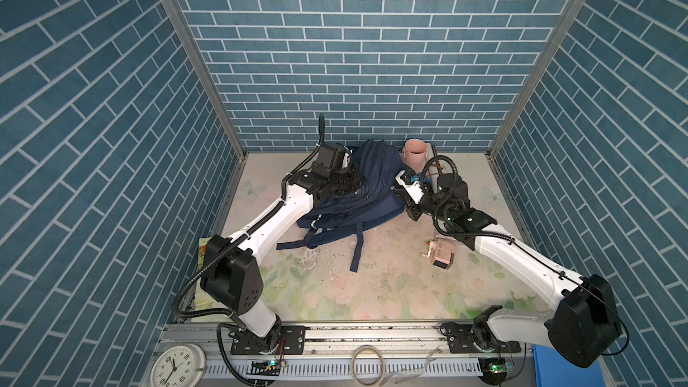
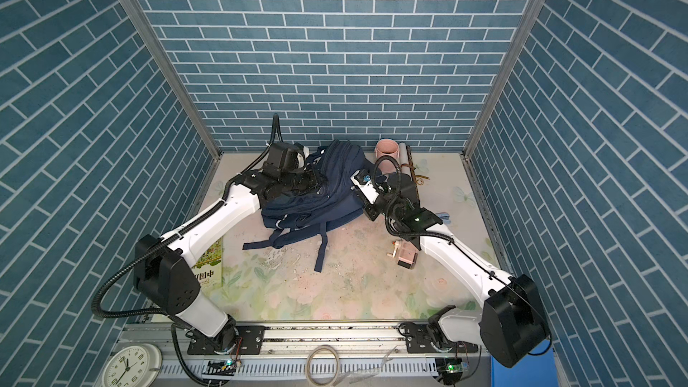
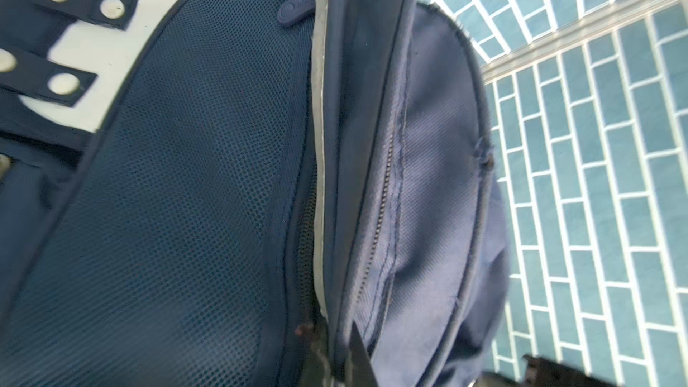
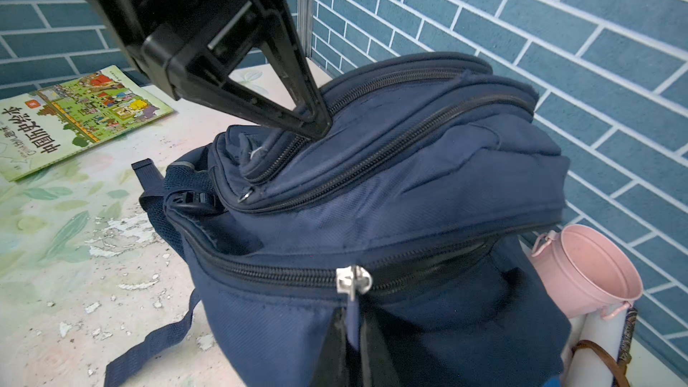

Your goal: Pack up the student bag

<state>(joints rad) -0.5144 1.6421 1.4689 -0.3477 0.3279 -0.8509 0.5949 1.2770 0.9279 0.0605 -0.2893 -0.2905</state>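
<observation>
Right at the front edge, a white wall clock (image 1: 178,365) lies flat on the metal rail, with a loose grey ring of tubing (image 1: 368,364) beside it. Beyond them is the table (image 1: 372,292), covered in a pale floral sheet that is flaking in the middle.

The student bag (image 1: 357,195) sits at the back centre of the table, close to the brick-pattern wall, slumped on its side. Its straps trail toward the front. It lies between the two arms, and both have hold of it.

In the right wrist view the left gripper (image 4: 318,126) comes down from above. Its black fingers are pinched together to a point on the zip line of an upper pocket. The right gripper (image 4: 353,348) is clamped on the navy zip pull (image 4: 353,314) hanging from the silver slider of the main compartment's zip.

A pink metal bucket (image 4: 592,273) stands just beside the bag near the wall, next to a white rolled scroll (image 4: 603,340). A colourful picture book (image 4: 74,117) lies flat near the table's left edge, well apart from the bag. A small clear pinkish box (image 1: 441,251) rests by the right forearm.
</observation>
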